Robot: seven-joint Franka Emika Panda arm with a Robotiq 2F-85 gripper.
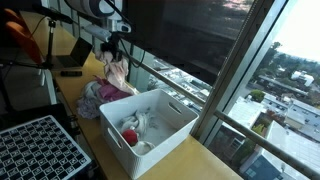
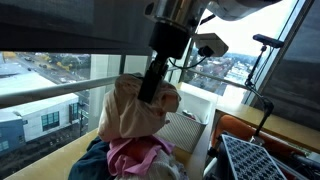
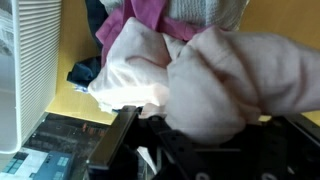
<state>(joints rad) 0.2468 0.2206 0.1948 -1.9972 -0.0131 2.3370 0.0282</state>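
Wrist view: the gripper is clamped tight on a cream cloth, which bunches at 12 o'clock from its fingers. In both exterior views the cloth hangs lifted above a clothes pile. In an exterior view, a white basket stands just beside the pile, at its 4 o'clock.

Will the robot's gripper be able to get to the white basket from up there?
Probably yes: the white basket stands open-topped nearby, nothing between; the gripper is shut on a pale cloth.
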